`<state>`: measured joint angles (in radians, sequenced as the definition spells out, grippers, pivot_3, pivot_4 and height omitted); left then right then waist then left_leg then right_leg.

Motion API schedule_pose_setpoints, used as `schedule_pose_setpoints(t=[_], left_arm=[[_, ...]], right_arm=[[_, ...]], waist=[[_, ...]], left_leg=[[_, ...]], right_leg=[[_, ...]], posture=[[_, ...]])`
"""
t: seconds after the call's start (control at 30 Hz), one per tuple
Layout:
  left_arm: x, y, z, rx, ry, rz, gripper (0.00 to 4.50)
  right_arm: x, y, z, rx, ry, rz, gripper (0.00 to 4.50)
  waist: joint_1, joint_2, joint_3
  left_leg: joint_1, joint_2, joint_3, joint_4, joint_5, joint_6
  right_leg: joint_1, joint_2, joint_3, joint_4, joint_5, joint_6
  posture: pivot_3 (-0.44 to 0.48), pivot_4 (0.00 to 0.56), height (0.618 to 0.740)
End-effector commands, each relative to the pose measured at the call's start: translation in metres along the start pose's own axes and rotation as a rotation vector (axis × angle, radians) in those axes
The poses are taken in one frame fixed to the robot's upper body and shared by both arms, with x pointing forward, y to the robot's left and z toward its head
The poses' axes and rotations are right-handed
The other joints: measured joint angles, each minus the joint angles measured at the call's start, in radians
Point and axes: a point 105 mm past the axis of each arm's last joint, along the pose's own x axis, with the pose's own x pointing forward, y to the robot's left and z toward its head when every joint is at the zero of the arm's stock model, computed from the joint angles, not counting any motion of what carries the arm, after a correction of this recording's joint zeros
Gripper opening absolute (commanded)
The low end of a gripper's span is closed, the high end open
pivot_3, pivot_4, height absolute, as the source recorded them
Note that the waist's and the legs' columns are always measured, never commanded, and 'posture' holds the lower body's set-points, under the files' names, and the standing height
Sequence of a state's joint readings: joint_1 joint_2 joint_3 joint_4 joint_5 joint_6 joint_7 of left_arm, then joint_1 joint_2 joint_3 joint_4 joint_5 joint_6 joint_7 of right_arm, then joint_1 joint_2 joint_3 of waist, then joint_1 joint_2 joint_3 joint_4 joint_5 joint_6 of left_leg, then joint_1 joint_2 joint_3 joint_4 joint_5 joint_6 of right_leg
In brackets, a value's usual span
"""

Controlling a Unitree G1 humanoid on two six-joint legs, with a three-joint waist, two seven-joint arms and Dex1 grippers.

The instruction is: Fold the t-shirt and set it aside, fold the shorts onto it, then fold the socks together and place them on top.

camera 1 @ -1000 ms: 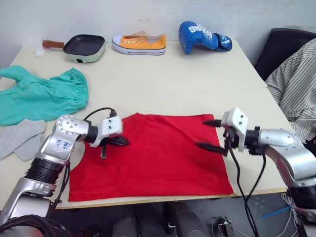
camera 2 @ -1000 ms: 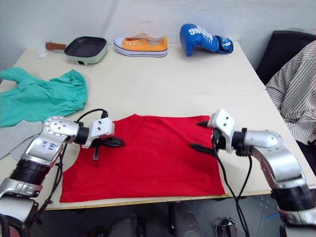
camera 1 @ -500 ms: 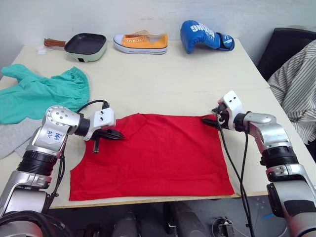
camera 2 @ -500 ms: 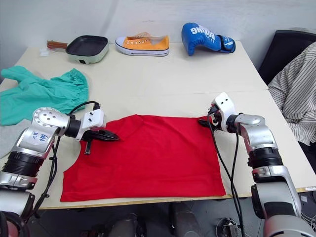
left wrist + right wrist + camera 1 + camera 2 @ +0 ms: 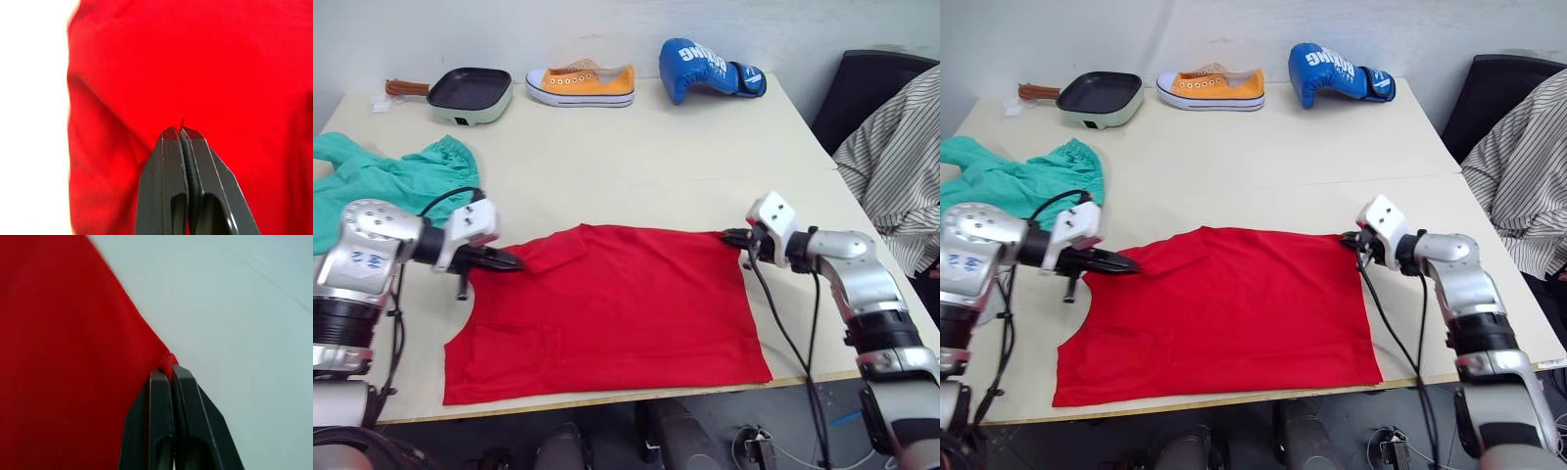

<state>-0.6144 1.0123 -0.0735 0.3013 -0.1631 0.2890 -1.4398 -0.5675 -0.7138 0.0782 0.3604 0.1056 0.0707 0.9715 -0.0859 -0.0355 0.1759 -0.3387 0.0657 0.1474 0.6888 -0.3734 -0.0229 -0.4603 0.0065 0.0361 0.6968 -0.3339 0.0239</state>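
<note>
Step 1, tee fold: t-shirt (image 5: 617, 304) lies flat at bench (image 5: 636, 166) front edge. Left gripper (image 5: 506, 261) and right gripper (image 5: 734, 237) fingers clenched on its two far corners. Next, I'd say: lift both evenly, carry the far edge toward the near hem w/o slipping.

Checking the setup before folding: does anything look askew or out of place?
The t-shirt lies slightly crooked, with its far left corner creased. The shorts sit crumpled at the table's left edge. Both grippers, left and right, pinch the t-shirt's far corners.
</note>
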Motion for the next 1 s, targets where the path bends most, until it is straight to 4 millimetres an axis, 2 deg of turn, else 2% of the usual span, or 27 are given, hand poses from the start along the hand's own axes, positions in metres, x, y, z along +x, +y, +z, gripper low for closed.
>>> schedule_pose_setpoints(t=[0.03,0.27,0.47,0.6,0.67,0.77,0.9,1.0], left_arm=[[-0.017,-0.006,-0.007,-0.041,-0.001,-0.021,0.0],[-0.022,-0.006,-0.02,-0.068,0.024,0.007,0.0],[-0.014,-0.001,0.002,-0.125,-0.109,0.002,0.0],[-0.021,0.0,0.02,-0.201,-0.195,-0.039,0.0],[-0.027,-0.006,0.013,-0.233,-0.143,-0.089,0.0],[-0.023,-0.016,-0.008,-0.218,-0.031,-0.128,0.0],[-0.018,-0.018,-0.01,-0.245,-0.047,-0.13,0.0],[-0.017,-0.023,-0.021,-0.248,-0.003,-0.139,0.0]], right_arm=[[-0.007,0.011,0.015,-0.189,-0.085,0.015,0.03],[-0.019,0.02,0.011,-0.469,-0.163,-0.025,0.03],[-0.016,0.02,0.001,-0.506,-0.141,-0.024,0.03],[-0.014,0.021,0.002,-0.499,-0.149,-0.01,0.03],[-0.014,0.024,0.005,-0.507,-0.155,0.003,0.03],[-0.016,0.027,0.004,-0.514,-0.153,0.009,0.03],[-0.018,0.033,0.0,-0.505,-0.15,0.022,0.03],[-0.02,0.039,0.0,-0.513,-0.158,0.039,0.03]], waist=[[0.0,0.0,0.0],[0.001,0.0,0.0],[0.002,0.0,0.0],[0.002,0.0,0.0],[-0.001,0.0,0.0],[-0.01,0.0,0.0],[-0.001,0.0,0.0],[0.002,0.0,0.0]], left_leg=[[0.0,0.0,0.0,0.0,0.0,0.0],[0.0,0.0,0.0,0.002,0.0,0.0],[0.001,0.0,0.0,0.002,0.0,0.0],[0.001,0.0,0.0,0.003,0.0,0.0],[0.001,0.0,0.0,0.003,0.0,0.0],[0.002,0.0,0.001,0.002,0.0,0.0],[0.003,0.0,0.0,0.001,0.0,0.0],[0.002,0.0,0.0,0.003,0.0,0.0]], right_leg=[[0.0,0.0,0.0,0.0,0.0,0.0],[0.001,0.0,0.0,0.001,0.0,0.0],[0.001,0.0,0.0,0.002,0.0,0.0],[0.001,0.0,0.0,0.002,0.0,0.0],[0.001,0.0,0.0,0.003,0.0,0.0],[0.001,0.001,0.002,0.003,-0.001,-0.001],[0.001,0.001,0.001,0.003,-0.001,-0.002],[0.001,0.0,0.001,0.004,-0.001,-0.002]], posture=[[0.0,0.15,0.74],[0.0,0.15,0.74],[0.0,0.15,0.74],[0.0,0.15,0.74],[0.0,0.15,0.74],[0.0,0.15,0.74],[0.0,0.15,0.74],[0.0,0.15,0.74]])
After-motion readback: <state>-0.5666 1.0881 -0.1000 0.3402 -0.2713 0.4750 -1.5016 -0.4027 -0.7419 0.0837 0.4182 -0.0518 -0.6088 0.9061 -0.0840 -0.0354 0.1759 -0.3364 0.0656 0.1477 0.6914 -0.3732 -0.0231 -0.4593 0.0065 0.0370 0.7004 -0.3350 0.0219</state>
